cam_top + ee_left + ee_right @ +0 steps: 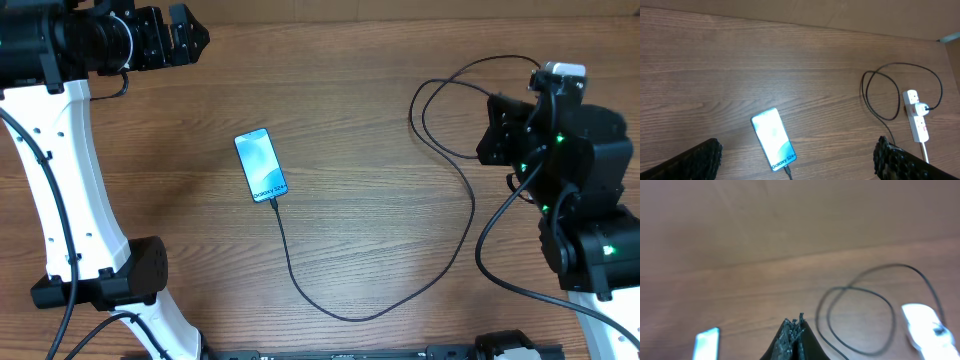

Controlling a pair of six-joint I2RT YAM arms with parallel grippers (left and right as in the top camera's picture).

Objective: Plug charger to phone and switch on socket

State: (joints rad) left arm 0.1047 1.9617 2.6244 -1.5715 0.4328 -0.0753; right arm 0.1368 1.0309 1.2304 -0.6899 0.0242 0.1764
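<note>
A slim rectangular smartphone with a black edge and a lit light blue screen (260,165) lies flat near the middle of the brown wood-grain table (380,120), slightly tilted, its dark "Galaxy S24" text toward the near end. The small connector tip of the long thin black charger cable (352,318) meets that near end of the phone. From there the cable runs toward the table's front edge, curves across to the right, then climbs and coils into loose loops by the right arm. In the left wrist view those loops (900,63) end at the white elongated power strip with small red switches (916,116), which lies far to the right, well apart from the phone. The left gripper (195,33) hangs above the table's far left corner with its jaws spread wide, its dark fingers (700,157) holding nothing. The right gripper (794,330) is pressed closed and empty, hovering over the table between the phone and the blurred white power strip.
</note>
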